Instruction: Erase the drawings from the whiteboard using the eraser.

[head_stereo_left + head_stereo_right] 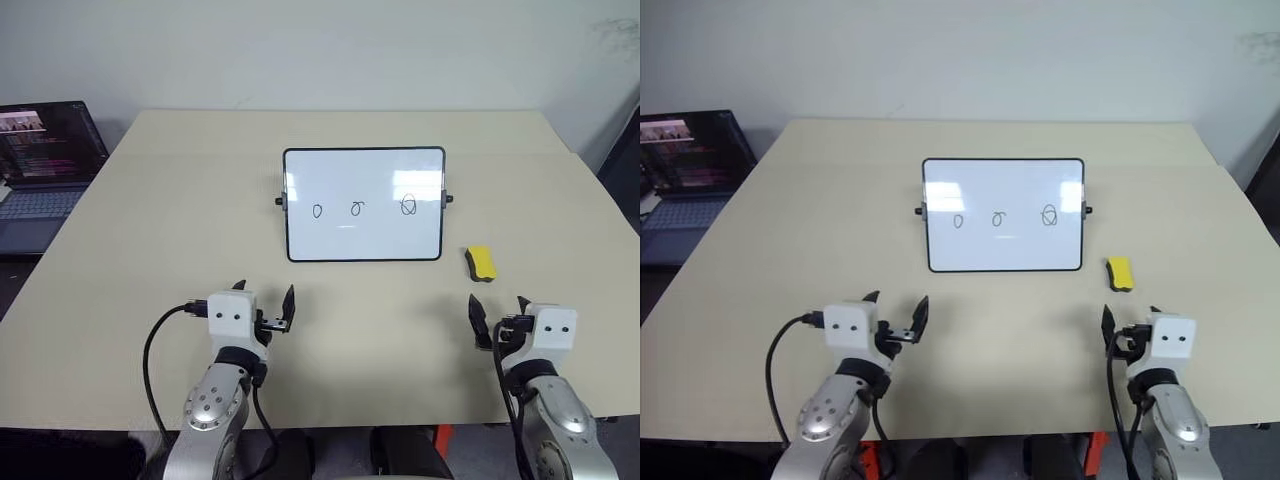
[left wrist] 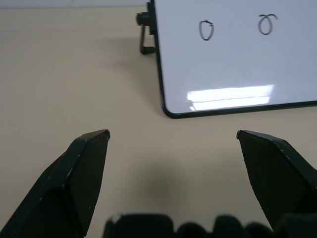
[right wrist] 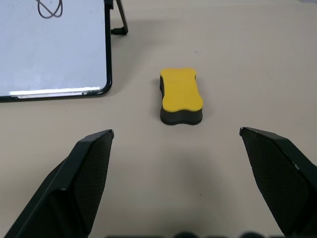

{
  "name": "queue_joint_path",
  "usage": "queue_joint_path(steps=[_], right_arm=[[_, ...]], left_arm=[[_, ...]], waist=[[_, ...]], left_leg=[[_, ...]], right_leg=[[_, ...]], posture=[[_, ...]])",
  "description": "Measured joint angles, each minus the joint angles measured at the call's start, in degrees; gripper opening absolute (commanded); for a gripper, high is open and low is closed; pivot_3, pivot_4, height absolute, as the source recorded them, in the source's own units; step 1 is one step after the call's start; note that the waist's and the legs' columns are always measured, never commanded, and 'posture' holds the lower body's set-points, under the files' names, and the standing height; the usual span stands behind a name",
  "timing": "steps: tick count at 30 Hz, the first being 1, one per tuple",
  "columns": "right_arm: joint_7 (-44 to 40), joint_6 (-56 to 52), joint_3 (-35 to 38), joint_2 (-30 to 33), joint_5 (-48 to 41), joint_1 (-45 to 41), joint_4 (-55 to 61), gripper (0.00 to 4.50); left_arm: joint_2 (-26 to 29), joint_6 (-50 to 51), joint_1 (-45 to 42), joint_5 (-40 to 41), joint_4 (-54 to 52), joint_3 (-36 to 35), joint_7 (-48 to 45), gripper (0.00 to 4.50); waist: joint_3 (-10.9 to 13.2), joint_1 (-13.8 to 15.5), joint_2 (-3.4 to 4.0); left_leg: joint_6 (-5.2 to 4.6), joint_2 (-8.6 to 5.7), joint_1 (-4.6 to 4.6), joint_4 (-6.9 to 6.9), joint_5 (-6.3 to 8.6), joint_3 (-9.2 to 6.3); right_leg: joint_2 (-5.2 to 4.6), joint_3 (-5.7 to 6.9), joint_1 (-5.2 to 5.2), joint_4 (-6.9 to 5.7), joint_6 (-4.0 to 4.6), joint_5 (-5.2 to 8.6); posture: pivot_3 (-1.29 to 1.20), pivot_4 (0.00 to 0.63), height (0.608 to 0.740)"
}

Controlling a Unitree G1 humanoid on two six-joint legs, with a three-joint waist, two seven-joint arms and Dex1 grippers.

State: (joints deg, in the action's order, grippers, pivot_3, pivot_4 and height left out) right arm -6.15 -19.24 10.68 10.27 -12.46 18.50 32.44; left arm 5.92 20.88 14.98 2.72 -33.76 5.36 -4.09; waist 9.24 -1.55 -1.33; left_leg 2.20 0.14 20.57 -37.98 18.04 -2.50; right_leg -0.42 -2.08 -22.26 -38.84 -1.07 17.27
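Whiteboard (image 1: 364,235) stands propped and tilted back near the middle of the beige worktop (image 1: 120,260), a little closer to the far edge than to the near one, with its black-framed face toward the near edge and a small black knob on each side. On the robot's left, beyond the worktop's left edge, sits an open laptop (image 1: 42,170) with its screen lit.

Both arms reach in over the near edge. The left end effector (image 1: 264,305) hangs near the near edge, in front of the whiteboard's left part and well apart from it; its two black fingers are spread wide with nothing between them. The right end effector (image 1: 497,314) hangs toward the near right corner, its fingers likewise spread wide and empty.

The eraser (image 1: 481,263), a yellow block with a dark underside, lies flat on the worktop just beside the whiteboard's lower right corner, apart from the frame and between the board and the right end effector, touching neither.

The drawings (image 1: 359,208), three small black loops, run in a row across the middle of the board.
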Motion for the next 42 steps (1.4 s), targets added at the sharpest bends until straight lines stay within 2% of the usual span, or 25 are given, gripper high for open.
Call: queue_joint_path(steps=[5, 15, 20, 23, 26, 30, 38, 42], right_arm=[[0.33, -1.28, 1.43, 0.30, -0.19, -1.43, -0.02, 4.46], [0.63, -1.23, -0.95, -1.11, 1.24, -0.82, -0.21, 4.46], [1.05, -1.16, -1.41, -2.51, 2.07, -0.55, -1.45, 4.46], [0.64, -1.18, -1.21, -2.48, 1.86, -0.02, -1.28, 4.46], [0.27, -1.18, -1.29, -2.65, 1.62, 0.15, -1.29, 4.46], [0.00, -1.59, -1.20, -2.48, 1.45, -2.72, -1.81, 4.46], [0.92, -5.89, -0.97, -1.73, 0.98, -7.62, -3.44, 4.46], [1.69, -7.02, -0.85, -1.70, 1.13, -9.88, -3.72, 4.46]], left_arm=[[-0.59, -0.57, -0.38, -0.15, 0.23, 0.57, 0.01, 4.50], [1.21, -1.89, -2.39, -0.67, 1.54, -1.24, -1.04, 4.50], [2.34, -2.74, -4.32, 2.84, 2.79, -3.43, -4.66, 4.50], [5.29, -0.98, -6.58, 6.43, 2.17, -4.57, -8.39, 4.50], [8.47, 1.29, -10.86, 10.39, 2.12, -8.77, -11.00, 4.50], [13.82, 8.21, -18.47, 17.52, 1.78, -12.40, -15.40, 4.50], [27.01, 18.24, -26.46, 26.42, 2.07, -12.51, -26.02, 4.50], [31.81, 19.40, -27.25, 26.66, 2.33, -12.36, -29.77, 4.50]], waist=[[0.00, -0.07, 0.00], [0.00, -0.01, 0.01], [-0.01, 0.00, 0.03], [-0.01, -0.01, 0.03], [-0.02, -0.01, 0.05], [-0.01, -0.06, 0.05], [0.02, -0.15, 0.10], [0.04, -0.14, 0.13]], left_leg=[[0.00, 0.01, -0.01, 0.00, 0.00, -0.02], [0.00, -0.01, -0.01, 0.01, 0.00, -0.07], [0.00, -0.04, -0.04, -0.03, 0.00, -0.07], [0.00, -0.04, -0.06, -0.02, -0.01, -0.13], [0.00, -0.03, -0.10, -0.02, -0.01, -0.19], [0.01, -0.08, -0.11, -0.07, -0.01, -0.19], [0.03, -0.08, -0.09, -0.01, -0.03, -0.23], [0.03, -0.08, -0.10, 0.00, -0.03, -0.24]], right_leg=[[0.01, 0.03, 0.00, -0.03, 0.00, 0.00], [0.00, 0.08, -0.01, -0.01, 0.01, 0.01], [-0.05, 0.08, -0.02, -0.01, 0.01, 0.00], [-0.05, 0.13, -0.03, -0.01, 0.01, 0.01], [-0.05, 0.18, -0.02, -0.05, 0.02, 0.01], [-0.07, 0.17, 0.00, -0.06, 0.01, 0.00], [-0.08, 0.19, -0.04, -0.03, 0.02, 0.03], [-0.08, 0.20, -0.04, -0.03, 0.03, 0.04]], posture=[[0.00, 0.150, 0.740], [0.00, 0.150, 0.740], [0.00, 0.150, 0.740], [0.00, 0.150, 0.740], [0.00, 0.150, 0.740], [0.00, 0.150, 0.740], [0.00, 0.150, 0.740], [0.00, 0.150, 0.740]])
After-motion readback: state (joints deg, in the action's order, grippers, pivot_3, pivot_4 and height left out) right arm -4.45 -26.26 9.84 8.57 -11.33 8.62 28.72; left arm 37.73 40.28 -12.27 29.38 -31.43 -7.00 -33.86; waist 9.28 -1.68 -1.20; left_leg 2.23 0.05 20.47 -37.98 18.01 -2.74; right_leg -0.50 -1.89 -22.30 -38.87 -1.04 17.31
